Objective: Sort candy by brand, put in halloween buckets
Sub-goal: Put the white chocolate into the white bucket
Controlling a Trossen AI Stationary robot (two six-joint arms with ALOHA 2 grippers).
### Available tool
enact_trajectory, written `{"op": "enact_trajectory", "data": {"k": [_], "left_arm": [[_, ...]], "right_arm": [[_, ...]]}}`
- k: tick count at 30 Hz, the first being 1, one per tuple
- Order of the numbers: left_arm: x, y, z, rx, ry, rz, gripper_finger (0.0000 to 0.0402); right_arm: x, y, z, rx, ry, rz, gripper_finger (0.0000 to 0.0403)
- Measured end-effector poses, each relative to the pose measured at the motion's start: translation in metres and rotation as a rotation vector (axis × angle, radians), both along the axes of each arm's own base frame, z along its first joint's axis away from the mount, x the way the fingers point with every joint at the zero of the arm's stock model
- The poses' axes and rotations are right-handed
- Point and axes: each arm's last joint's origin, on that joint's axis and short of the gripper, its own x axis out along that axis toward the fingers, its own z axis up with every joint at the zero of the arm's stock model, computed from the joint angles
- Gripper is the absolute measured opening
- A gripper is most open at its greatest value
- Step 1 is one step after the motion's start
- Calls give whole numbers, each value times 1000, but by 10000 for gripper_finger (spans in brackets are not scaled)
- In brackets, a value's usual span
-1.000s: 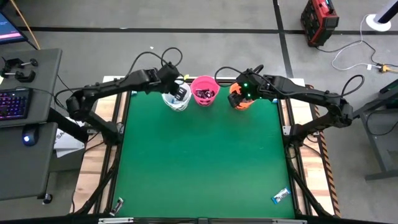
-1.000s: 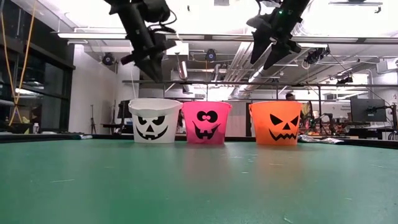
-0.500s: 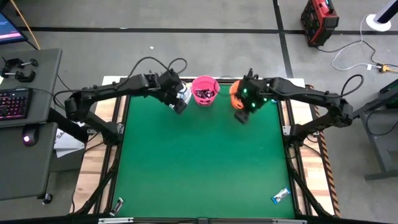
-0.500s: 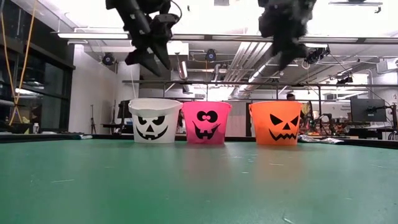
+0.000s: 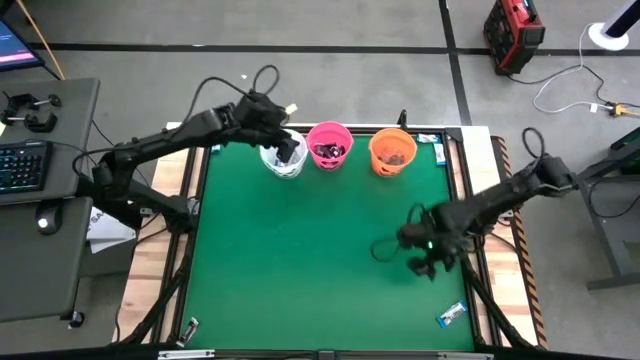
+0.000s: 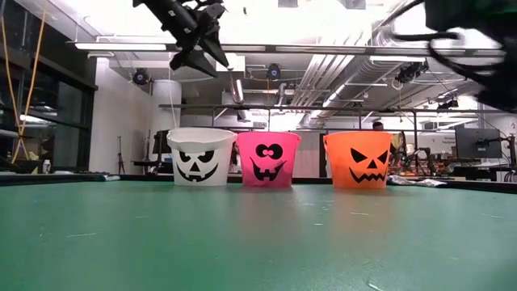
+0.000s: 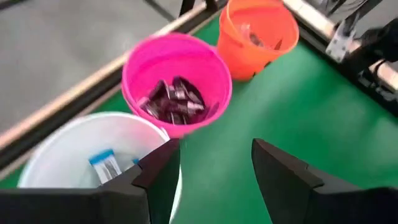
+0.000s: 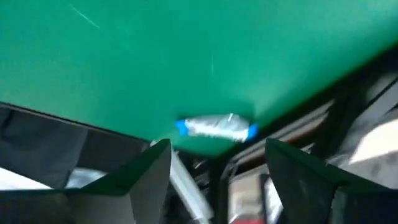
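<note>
Hovering with fingers spread and empty, the left gripper point(image 7: 214, 168) hung above the white bucket point(image 7: 74, 149); the right gripper point(image 8: 214, 165), likewise spread, faced a blue-ended candy point(image 8: 216, 127).

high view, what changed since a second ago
The right gripper left the orange bucket and swung down toward the near right corner, open, close to the blue-ended candy. The left gripper opened over the white bucket. All three buckets, pink bucket included, and that candy stayed put.
</note>
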Motion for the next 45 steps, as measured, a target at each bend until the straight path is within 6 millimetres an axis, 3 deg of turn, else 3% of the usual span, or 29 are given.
{"op": "enact_trajectory", "data": {"k": [4,8,14,30,45], "left_arm": [[-12,9,8,25,-23,-23,188],[-20,16,11,29,-41,-55,188],[-25,24,11,59,-34,-67,188],[-22,29,18,48,-128,-1,188],[-21,30,19,-12,-172,60,188]], "right_arm": [[-7,32,-21,73,113,-152,254],[-2,57,-23,155,103,-253,254],[-14,78,-32,143,260,-226,254],[-12,87,-92,56,219,118,254],[-9,104,-85,208,-64,520,240]]}}
